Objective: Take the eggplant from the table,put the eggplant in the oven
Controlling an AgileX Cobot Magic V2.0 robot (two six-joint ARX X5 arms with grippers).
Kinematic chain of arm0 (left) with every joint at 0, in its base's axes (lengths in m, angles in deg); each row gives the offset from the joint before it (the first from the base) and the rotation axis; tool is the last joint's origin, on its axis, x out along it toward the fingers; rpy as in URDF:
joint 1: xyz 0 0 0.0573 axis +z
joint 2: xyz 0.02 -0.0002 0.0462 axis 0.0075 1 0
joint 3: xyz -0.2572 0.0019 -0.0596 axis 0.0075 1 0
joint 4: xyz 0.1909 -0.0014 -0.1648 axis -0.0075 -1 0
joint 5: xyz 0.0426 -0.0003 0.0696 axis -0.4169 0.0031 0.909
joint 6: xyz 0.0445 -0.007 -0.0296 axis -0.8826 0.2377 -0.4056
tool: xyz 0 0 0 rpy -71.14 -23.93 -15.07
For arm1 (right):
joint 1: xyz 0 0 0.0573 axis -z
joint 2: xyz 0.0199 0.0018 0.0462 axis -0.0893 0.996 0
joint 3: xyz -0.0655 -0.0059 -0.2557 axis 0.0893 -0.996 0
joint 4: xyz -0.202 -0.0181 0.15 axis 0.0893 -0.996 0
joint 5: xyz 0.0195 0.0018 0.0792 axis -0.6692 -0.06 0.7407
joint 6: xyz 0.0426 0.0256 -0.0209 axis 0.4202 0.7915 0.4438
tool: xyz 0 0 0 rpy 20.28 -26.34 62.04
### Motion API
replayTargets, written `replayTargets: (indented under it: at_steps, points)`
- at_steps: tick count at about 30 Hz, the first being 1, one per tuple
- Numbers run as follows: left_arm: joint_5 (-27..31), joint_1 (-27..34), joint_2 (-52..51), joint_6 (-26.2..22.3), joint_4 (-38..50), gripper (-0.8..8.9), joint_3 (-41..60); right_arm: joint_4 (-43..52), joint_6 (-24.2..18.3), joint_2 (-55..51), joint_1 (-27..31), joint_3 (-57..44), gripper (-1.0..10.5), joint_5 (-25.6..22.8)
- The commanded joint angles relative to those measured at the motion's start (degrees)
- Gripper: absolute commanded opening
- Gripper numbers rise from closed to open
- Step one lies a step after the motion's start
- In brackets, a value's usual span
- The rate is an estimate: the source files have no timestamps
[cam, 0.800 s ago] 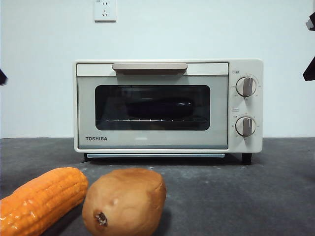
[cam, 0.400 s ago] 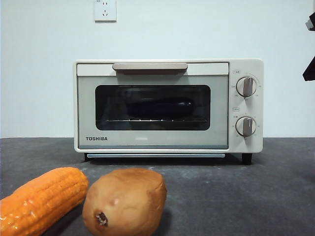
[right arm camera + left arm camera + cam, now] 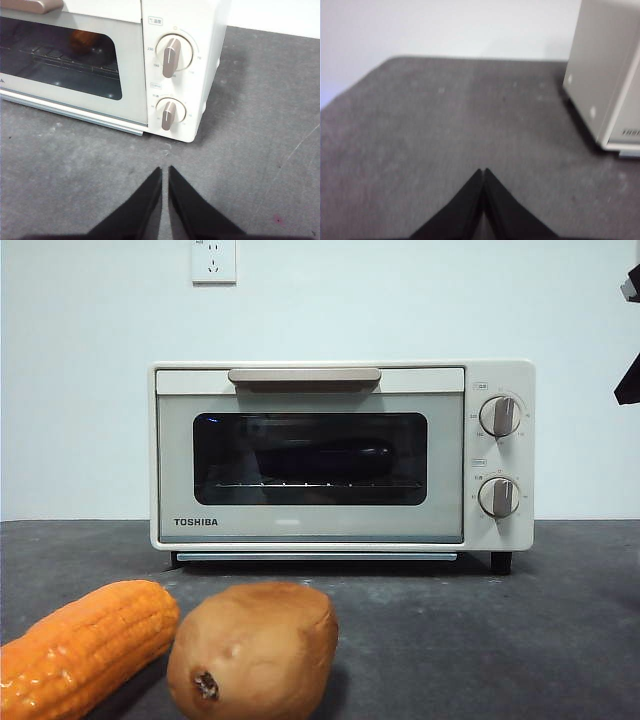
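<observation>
Eggplant (image 3: 322, 461) lies on the wire rack inside the oven (image 3: 340, 455), a dark long shape behind the shut glass door. The oven stands on the grey surface (image 3: 500, 640) with its bar handle (image 3: 304, 375) along the top of the door and two round knobs (image 3: 499, 456) on one side. Nearer the front view's camera, an orange corn cob (image 3: 85, 645) and a brown potato (image 3: 252, 650) lie side by side. The left gripper (image 3: 483, 172) hangs over bare surface beside the oven, fingers pressed together and empty. The right gripper (image 3: 165, 171) hovers before the knobs, fingers closed on nothing.
</observation>
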Motion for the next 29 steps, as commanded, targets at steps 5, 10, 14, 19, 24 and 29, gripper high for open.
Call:
replayTargets:
  at_steps: [5, 10, 14, 19, 24, 29]
  points:
    - [0.1, 0.3, -0.1, -0.7, 0.3, 0.04, 2.8, 0.6, 0.9, 0.2, -0.3, 0.5, 0.0, -0.1]
    - [0.1, 0.3, -0.1, -0.7, 0.5, 0.04, 2.8, 0.6, 0.9, 0.2, -0.3, 0.4, 0.0, -0.1]
    - [0.1, 0.3, -0.1, -0.7, 0.5, 0.04, 2.8, 0.6, 0.9, 0.2, -0.3, 0.4, 0.0, -0.1]
    - [0.1, 0.3, -0.1, -0.7, 0.5, 0.04, 2.8, 0.6, 0.9, 0.2, -0.3, 0.5, 0.0, -0.1]
    - [0.1, 0.3, -0.1, -0.7, 0.5, 0.04, 2.8, 1.4, 0.0, -0.1, -0.3, 0.4, 0.0, -2.1]
    - [0.1, 0.3, -0.1, -0.7, 0.5, 0.04, 2.8, 1.2, -4.0, -8.6, 1.5, 0.4, 0.0, -8.1]
